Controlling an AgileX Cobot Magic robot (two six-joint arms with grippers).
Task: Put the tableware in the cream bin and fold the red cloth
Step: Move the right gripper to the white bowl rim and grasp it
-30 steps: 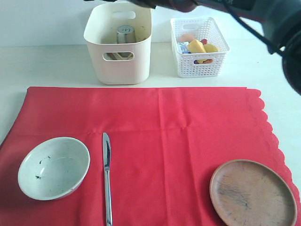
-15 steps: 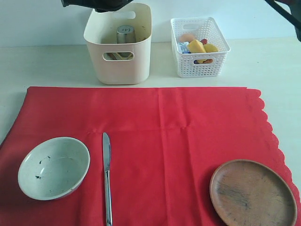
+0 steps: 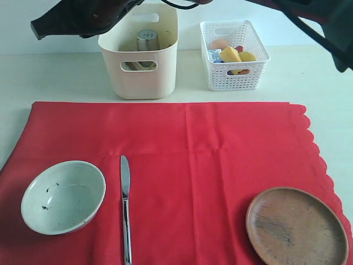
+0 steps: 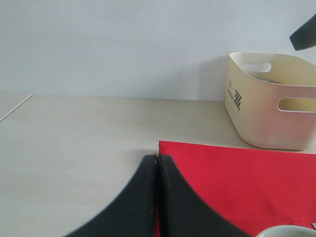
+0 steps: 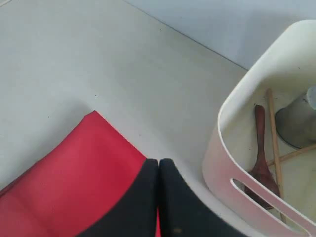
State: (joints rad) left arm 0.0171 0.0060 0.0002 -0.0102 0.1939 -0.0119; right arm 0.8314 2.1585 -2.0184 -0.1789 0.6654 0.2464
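Step in hand: clearing the tableware; fold not started. The tall cream plastic bin [image 3: 140, 83] stands on the pale surface [image 3: 55, 77] just beyond the far edge of the large bright red cloth [image 3: 220, 149]. It already holds the steel cup [image 3: 147, 40], the dark wooden spoon [image 5: 260, 148] and the wooden chopsticks [image 5: 274, 133]. On the cloth, which lies spread flat, are the pale speckled bowl [image 3: 63, 196] at near left, the silver knife [image 3: 126, 210] just beside it but apart, and the round brown wooden plate [image 3: 297, 227] at near right, well apart from both. Right pincer [image 5: 158, 165]: fingers pressed together, nothing between them. It reaches across the middle and hangs in the air past the bin's left side, above the cloth's far left corner. Left pincer [image 4: 157, 159]: likewise closed tight and empty, by the cloth's left edge with the bowl's rim close by; not seen in the exterior view. Judgement: three pieces to go, about halfway through the tableware. The next move calls for a pincer to open and come down on one piece. The bowl suits the left arm, since its raised rim offers a pinch. The knife lies thin and flat on the fabric, so a pinch there risks catching cloth. Folding must wait until all three are off.
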